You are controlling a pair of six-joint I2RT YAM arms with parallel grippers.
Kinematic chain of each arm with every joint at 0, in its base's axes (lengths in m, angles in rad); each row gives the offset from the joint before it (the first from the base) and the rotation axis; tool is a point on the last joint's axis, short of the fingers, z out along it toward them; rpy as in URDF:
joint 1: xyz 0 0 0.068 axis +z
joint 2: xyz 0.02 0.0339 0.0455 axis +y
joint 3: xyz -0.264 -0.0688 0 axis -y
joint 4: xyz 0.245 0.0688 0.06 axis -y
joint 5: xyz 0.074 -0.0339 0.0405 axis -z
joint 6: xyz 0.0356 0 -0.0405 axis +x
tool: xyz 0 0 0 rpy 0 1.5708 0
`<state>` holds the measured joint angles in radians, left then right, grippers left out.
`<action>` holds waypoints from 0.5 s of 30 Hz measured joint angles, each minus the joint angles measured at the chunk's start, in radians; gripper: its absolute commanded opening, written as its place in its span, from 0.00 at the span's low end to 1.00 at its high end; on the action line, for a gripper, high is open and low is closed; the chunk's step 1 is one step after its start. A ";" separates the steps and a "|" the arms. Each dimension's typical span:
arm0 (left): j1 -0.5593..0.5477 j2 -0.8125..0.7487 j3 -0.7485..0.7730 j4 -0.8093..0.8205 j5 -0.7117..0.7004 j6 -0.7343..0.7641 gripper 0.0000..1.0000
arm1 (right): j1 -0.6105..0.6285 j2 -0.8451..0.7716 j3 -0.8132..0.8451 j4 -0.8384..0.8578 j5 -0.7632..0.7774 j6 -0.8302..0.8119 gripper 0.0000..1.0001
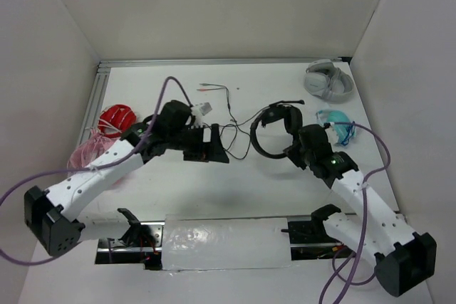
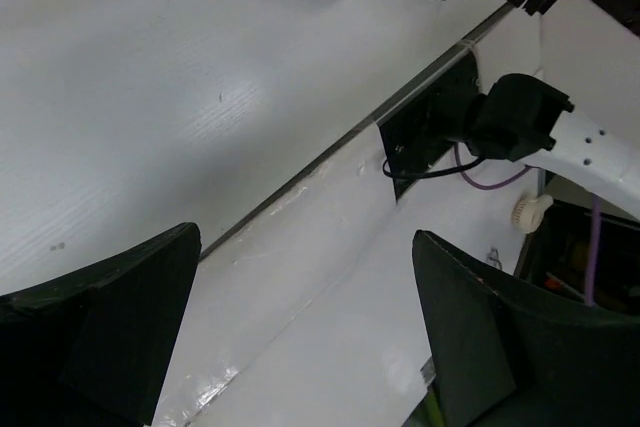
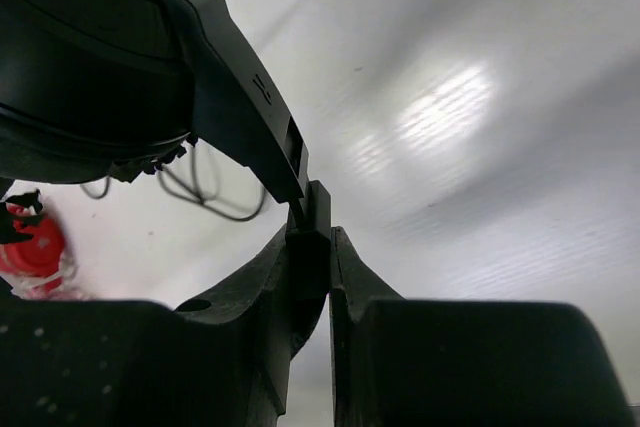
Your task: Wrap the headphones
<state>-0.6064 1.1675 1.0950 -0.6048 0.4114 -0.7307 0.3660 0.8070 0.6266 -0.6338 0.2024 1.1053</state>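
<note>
The black headphones (image 1: 262,149) are held up over mid-table, their thin cable (image 1: 231,132) looped loosely to the left of them. My right gripper (image 1: 293,149) is shut on the headphones' band beside an earcup (image 1: 292,120). In the right wrist view the gripper (image 3: 325,237) pinches the band's slider (image 3: 318,209), with the earcup (image 3: 90,67) at the upper left and the cable (image 3: 205,197) behind. My left gripper (image 1: 217,149) sits just left of the cable loops, open and empty. In the left wrist view it (image 2: 307,237) shows its fingers (image 2: 100,327) wide apart over bare table.
Grey-white headphones (image 1: 329,80) and teal headphones (image 1: 335,124) lie at the back right. Red headphones (image 1: 116,117) and a pink bundle (image 1: 89,153) lie at the left. A thin loose cable (image 1: 214,89) lies at the back. A taped white sheet (image 1: 224,243) covers the near edge.
</note>
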 measured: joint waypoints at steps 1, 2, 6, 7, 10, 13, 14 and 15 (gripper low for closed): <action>-0.053 0.034 0.021 -0.002 -0.027 -0.012 0.99 | 0.023 0.029 0.031 0.002 0.007 0.013 0.00; -0.093 0.064 0.040 -0.002 -0.056 -0.028 0.99 | 0.045 0.057 0.055 0.005 0.011 0.027 0.00; -0.182 0.168 0.113 0.000 -0.183 -0.114 0.99 | 0.138 0.174 0.128 0.008 0.017 0.108 0.00; -0.192 0.187 0.127 -0.001 -0.211 -0.132 0.99 | 0.149 0.187 0.136 0.011 0.011 0.131 0.00; -0.210 0.238 0.171 0.000 -0.286 -0.190 0.96 | 0.203 0.262 0.178 0.013 -0.003 0.170 0.00; -0.216 0.274 0.207 -0.003 -0.359 -0.245 0.95 | 0.249 0.289 0.209 0.015 -0.011 0.215 0.00; -0.217 0.285 0.215 -0.003 -0.380 -0.260 0.93 | 0.265 0.290 0.216 0.020 -0.014 0.231 0.00; -0.217 0.294 0.221 -0.002 -0.397 -0.273 0.91 | 0.275 0.290 0.221 0.021 -0.016 0.243 0.00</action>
<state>-0.8238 1.4612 1.3159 -0.6064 0.0143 -1.0039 0.6411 1.0966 0.8474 -0.6125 0.1864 1.3479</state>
